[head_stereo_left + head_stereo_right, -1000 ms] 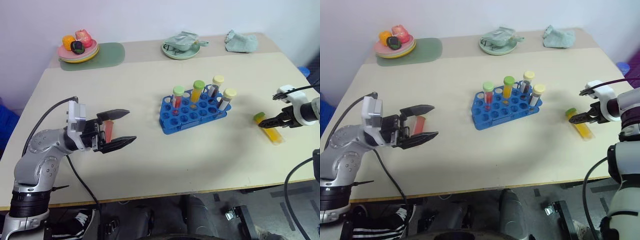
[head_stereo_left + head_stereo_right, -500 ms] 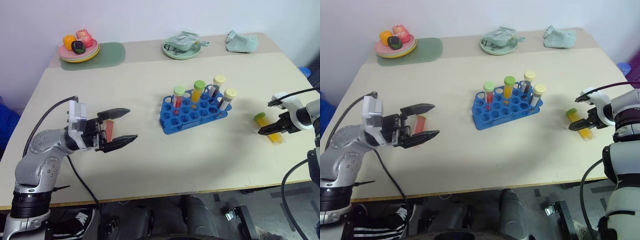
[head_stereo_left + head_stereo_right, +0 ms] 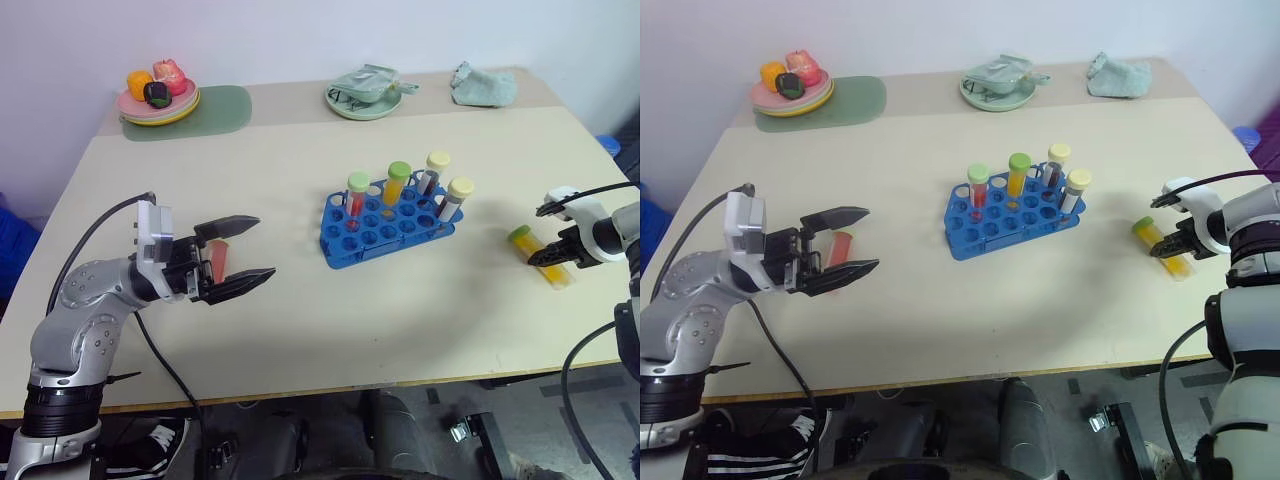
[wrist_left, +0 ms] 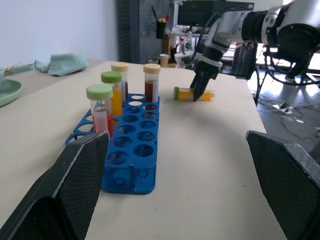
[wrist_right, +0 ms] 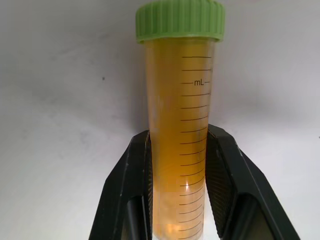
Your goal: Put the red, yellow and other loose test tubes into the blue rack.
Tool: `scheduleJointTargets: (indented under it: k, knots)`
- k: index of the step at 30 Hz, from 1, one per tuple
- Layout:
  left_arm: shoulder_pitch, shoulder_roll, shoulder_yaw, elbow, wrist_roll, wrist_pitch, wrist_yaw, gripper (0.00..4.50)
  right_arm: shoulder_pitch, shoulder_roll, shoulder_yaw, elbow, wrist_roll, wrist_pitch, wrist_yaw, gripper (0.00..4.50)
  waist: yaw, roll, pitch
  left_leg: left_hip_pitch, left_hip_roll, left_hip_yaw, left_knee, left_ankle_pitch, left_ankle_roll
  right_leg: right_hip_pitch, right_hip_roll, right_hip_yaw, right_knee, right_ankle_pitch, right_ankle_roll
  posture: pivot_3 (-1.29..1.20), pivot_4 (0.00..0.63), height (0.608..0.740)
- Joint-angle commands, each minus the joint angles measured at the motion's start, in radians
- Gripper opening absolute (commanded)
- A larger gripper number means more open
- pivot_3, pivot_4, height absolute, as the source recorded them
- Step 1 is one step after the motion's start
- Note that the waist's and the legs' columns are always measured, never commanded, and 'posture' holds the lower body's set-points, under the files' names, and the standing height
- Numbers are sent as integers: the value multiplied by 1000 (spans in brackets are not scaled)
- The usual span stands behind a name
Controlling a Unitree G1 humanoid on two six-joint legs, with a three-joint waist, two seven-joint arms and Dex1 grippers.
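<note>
I am holding the right gripper [image 5: 178, 150] clamped on the yellow tube [image 5: 179, 125], which is lying flat on the table [image 3: 300, 180] to the right of the rack [image 3: 385, 225]. Its green cap is pointing roughly toward the rack; the fingers are pinching the barrel across its long axis, below the cap. The left gripper [image 3: 240, 258] is hovering fully spread and holding nothing, with a red tube [image 3: 217, 262] lying beneath it. I judge the right arm nearer for this tube.
</note>
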Motion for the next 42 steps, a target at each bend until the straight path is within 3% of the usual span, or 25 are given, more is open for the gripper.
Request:
scheduleJointTargets:
  k: [1, 4, 7, 12, 15, 21, 26, 33, 42]
  knots:
    - [-2, 13, 19, -35, -16, -9, 0, 4500, 88, -74, -17, -169, 53, -80, 164, 896, 1, 0, 0, 0, 0, 0, 0, 0, 0, 0, 0, 0, 0, 0, 0, 0, 150, 740]
    - [-6, 17, 20, -31, -15, -8, -2, 4500, 331, -206, -76, -508, 245, -198, 267, 896, 11, 2, 1, -1, 0, -1, 0, 0, 0, 0, 0, 0, 0, 0, 0, 0, 150, 740]
    - [-23, 19, 16, -10, -11, -10, -9, 4500, 512, -179, -285, -815, 442, -117, 254, 896, 2, 2, 1, -1, 0, -1, 0, 0, 0, 0, 0, 0, 0, 0, 0, 0, 150, 740]
    - [-58, 23, 8, 23, -5, -19, -32, 4500, 515, 100, -575, -1003, 630, -63, -116, 896, -1, 3, 0, 5, 0, 1, 0, 0, -1, 0, 1, 1, 0, 2, -2, 0, 150, 740]
    - [-69, 28, 11, 38, -3, -22, -44, 4500, 577, 260, -651, -1164, 659, -106, -321, 896, 14, 2, 0, 2, 0, -2, 0, 0, -1, -1, 1, 0, 1, 2, -2, 0, 150, 740]
    - [-84, 31, 9, 59, -1, -24, -54, 4500, 690, 521, -586, -1339, 598, -245, -602, 896, 26, 2, 0, 1, -2, -3, 1, 0, -1, -1, 0, -2, 0, 2, -3, 0, 150, 740]
    - [-110, 32, -7, 87, 15, -37, -75, 4500, 697, 679, -471, -1287, 458, -398, -811, 896, 10, 2, 0, 3, -1, -2, 0, 1, -2, -1, 1, -1, 2, 2, -3, 0, 150, 740]
    - [-122, 29, -15, 71, 12, -22, -60, 4500, 696, 696, -421, -1094, 374, -616, -877, 896, -3, 2, 0, 3, -2, -2, -1, 1, -2, -1, 1, -2, 1, 2, -3, 0, 150, 740]
    - [-130, 53, -1, 63, 2, -3, -57, 4500, 713, 697, -408, -1058, 396, -668, -885, 896, -6, 2, 0, 3, -1, -2, -1, 1, -2, -1, 2, -1, 1, 2, -3, 0, 150, 740]
